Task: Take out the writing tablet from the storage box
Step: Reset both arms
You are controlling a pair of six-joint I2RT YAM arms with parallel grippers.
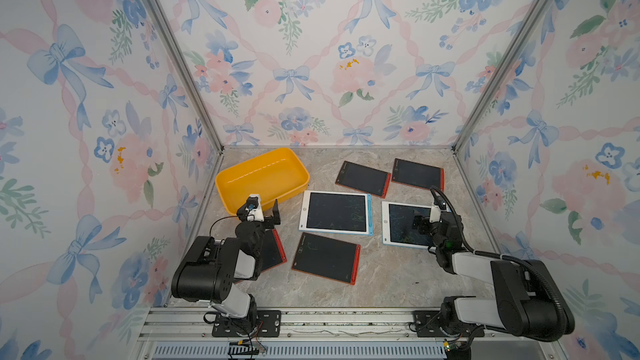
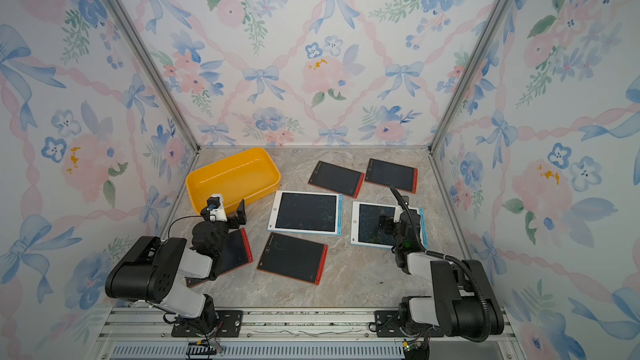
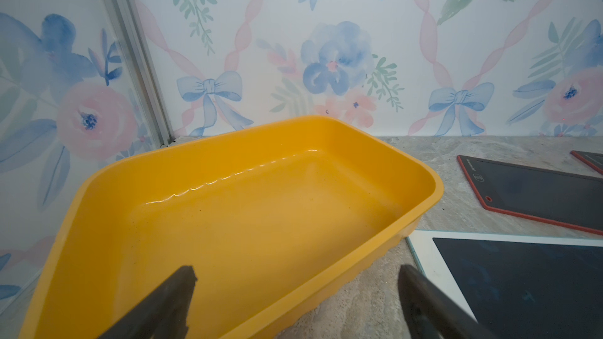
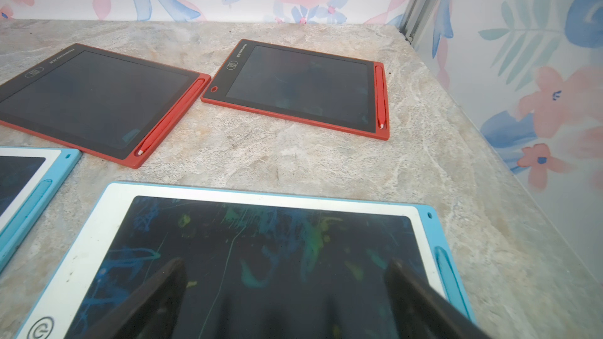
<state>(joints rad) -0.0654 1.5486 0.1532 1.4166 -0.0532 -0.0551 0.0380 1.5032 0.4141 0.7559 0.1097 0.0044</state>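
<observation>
Box (image 1: 263, 174), yellow, is set at far-L corner of table (image 1: 388, 282). 6 tablets are laid flat on table outside box: 4 red tablets (image 1: 325, 258), 1 partly hidden under L arm (image 1: 214, 268), & 2 blue tablets (image 1: 336, 212), 1 just beside box. L gripper (image 3: 295, 273) is held spread wide astride box's near rim, nothing gripped; R gripper (image 4: 284, 265) is spread wide over the 2nd blue one, contact can't be told.

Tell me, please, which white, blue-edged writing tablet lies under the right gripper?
The scribbled tablet nearest the right wall, below the open right gripper; its twin lies mid-table.
</observation>
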